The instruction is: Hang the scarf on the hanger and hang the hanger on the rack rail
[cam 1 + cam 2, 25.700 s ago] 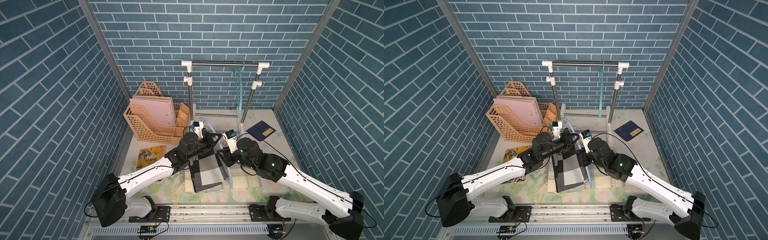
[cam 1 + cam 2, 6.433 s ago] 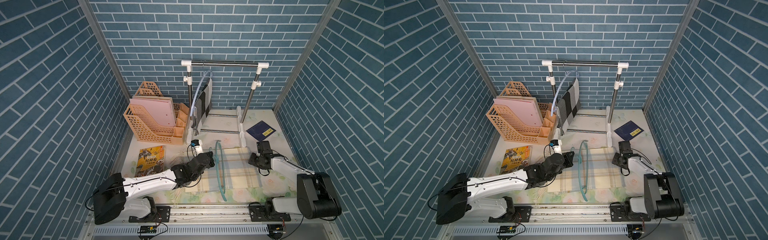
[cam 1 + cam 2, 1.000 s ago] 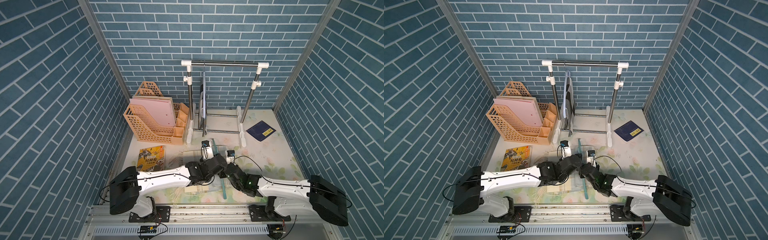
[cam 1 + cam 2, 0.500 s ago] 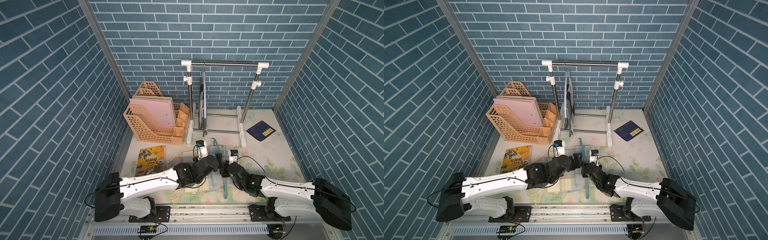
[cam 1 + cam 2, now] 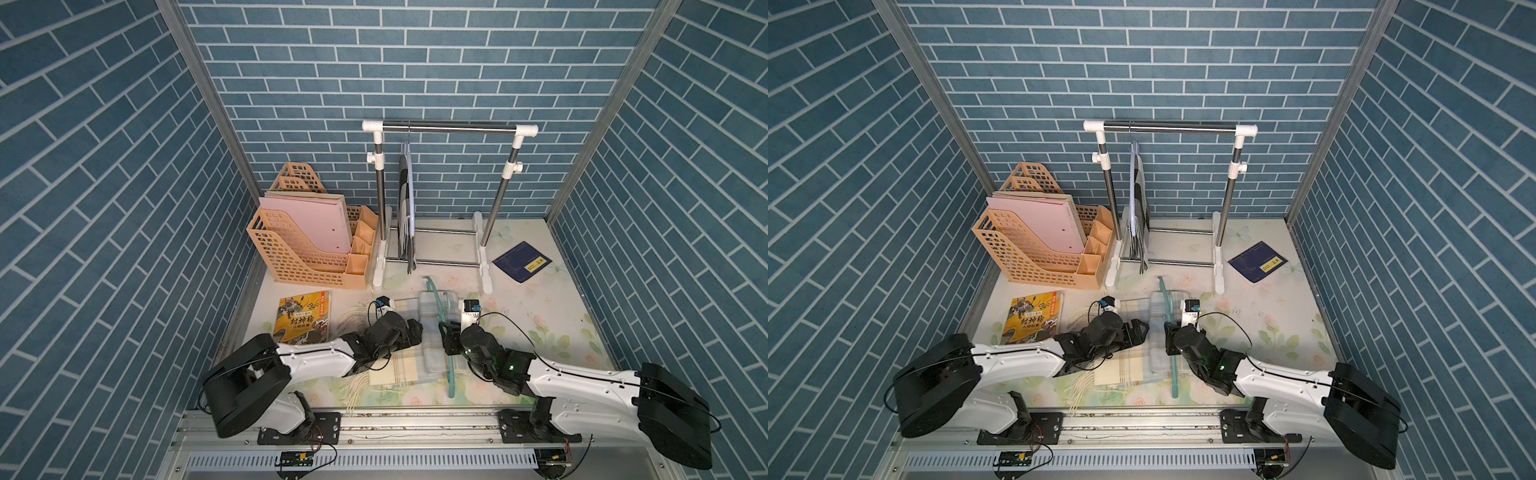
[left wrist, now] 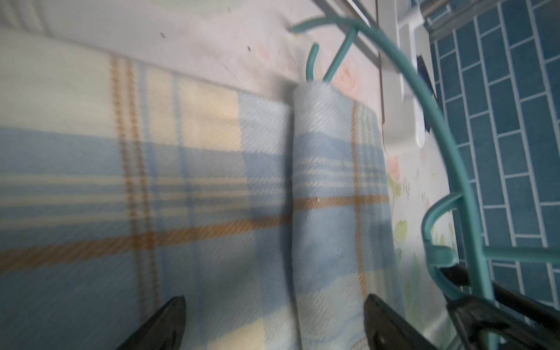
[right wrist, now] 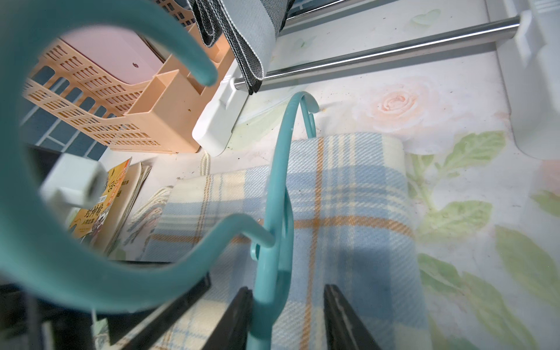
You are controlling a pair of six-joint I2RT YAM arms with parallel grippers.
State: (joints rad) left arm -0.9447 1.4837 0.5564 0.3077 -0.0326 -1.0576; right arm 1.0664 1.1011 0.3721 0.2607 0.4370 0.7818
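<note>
The plaid scarf (image 5: 392, 368) lies flat on the desk (image 5: 540, 316) in the lower middle of both top views, with one long edge folded over the bottom bar of the teal hanger (image 5: 451, 376). The hanger stands tipped up on edge over the cloth, its hook lifted toward the right wrist camera. The left gripper (image 5: 417, 332) hovers low over the folded edge with its jaws wide apart and nothing between them; in the left wrist view they straddle the rolled fold without touching it. The right gripper (image 5: 445, 334) sits at the hanger's neck. In the right wrist view its jaws stand apart on either side of the teal stem, with a gap showing on one side, so they are not yet clamped on it. The step in hand looks like arranging the scarf over the hanger's bar with the left gripper. The next move would call for the left jaws to close on the scarf and go on arranging it so the fold does not slide off. The hook would then go onto the rail of the rack (image 5: 449, 129) at the upper middle, beside the dark scarf (image 5: 405, 199) hanging there. The short folded side may slip off as the hanger tilts.
</note>
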